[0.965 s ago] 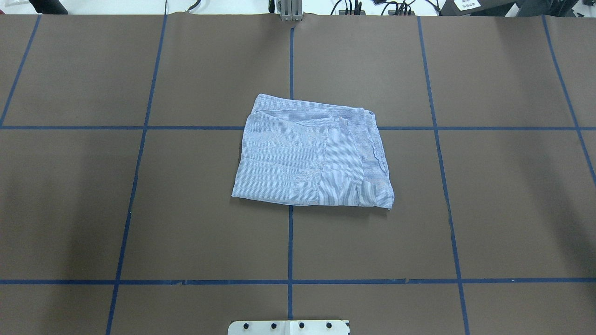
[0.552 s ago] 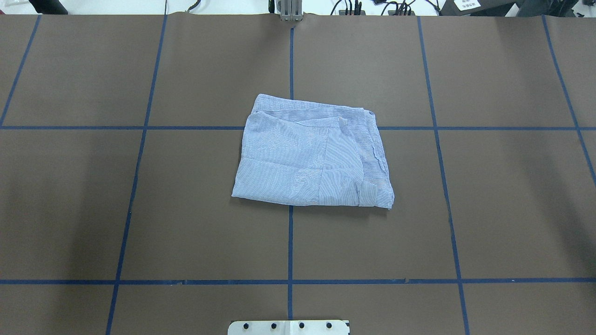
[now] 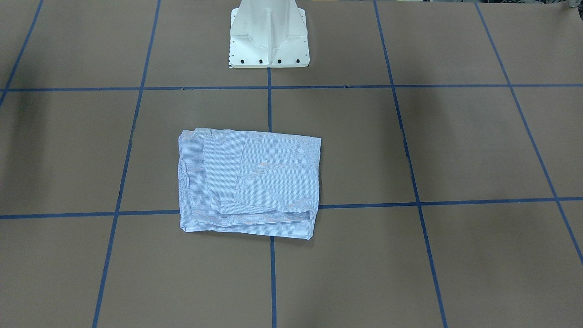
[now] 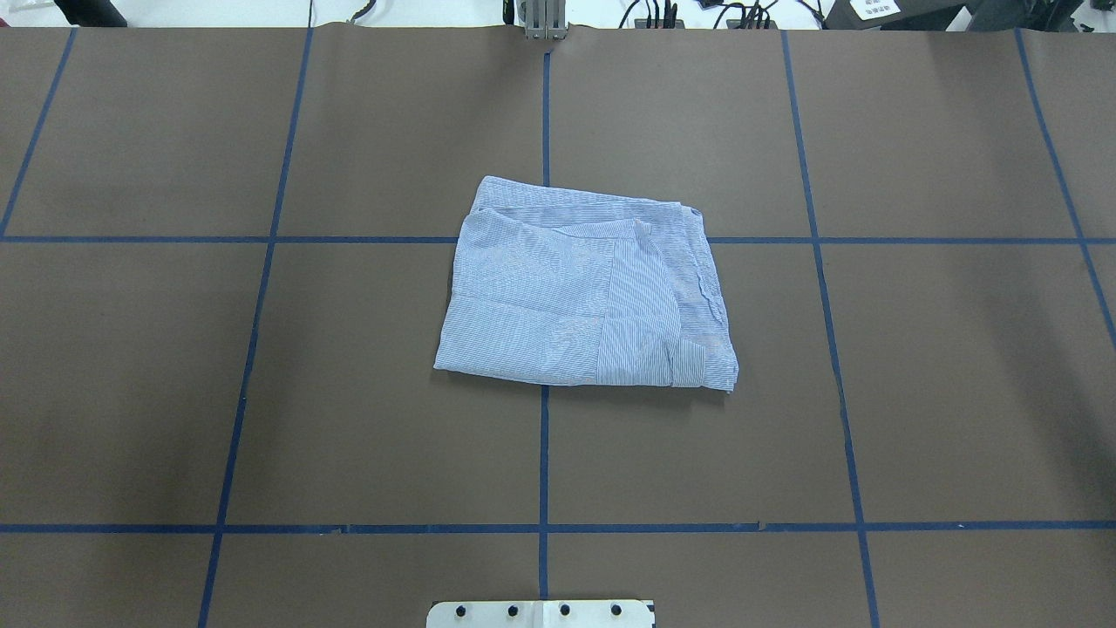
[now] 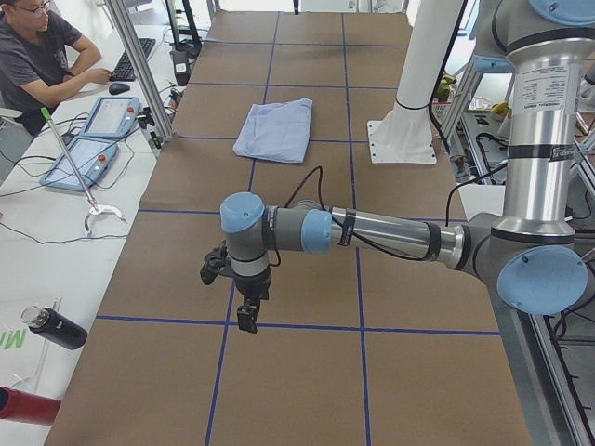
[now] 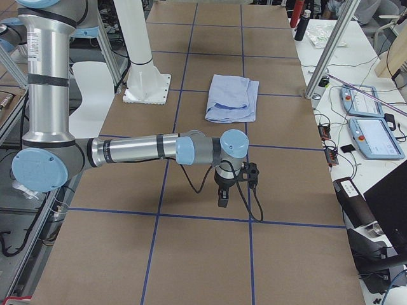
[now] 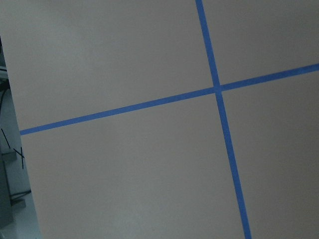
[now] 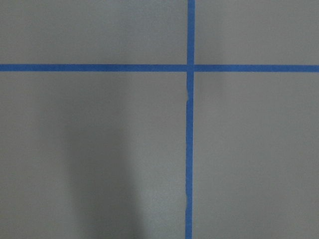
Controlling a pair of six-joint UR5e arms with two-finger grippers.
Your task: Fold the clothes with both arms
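Observation:
The clothes are one light blue striped shirt (image 4: 575, 288), folded into a flat rectangle at the middle of the brown table (image 4: 942, 392). It also shows in the front-facing view (image 3: 248, 182) and, small, in both side views (image 5: 276, 128) (image 6: 232, 97). Neither arm appears in the overhead or front-facing view. My left gripper (image 5: 244, 316) hangs over a blue tape crossing at the table's left end, far from the shirt. At the opposite end my right gripper (image 6: 222, 198) points down, equally far from it. I cannot tell whether either is open or shut. Both wrist views show table and tape, the left one also cables and floor past the table's edge.
The white pedestal base (image 3: 268, 41) stands at the robot's edge behind the shirt. A seated person (image 5: 37, 56) works at a side desk with teach pendants (image 5: 93, 139) and a dark bottle (image 5: 51, 327). The same pendants (image 6: 372, 136) show in the right side view.

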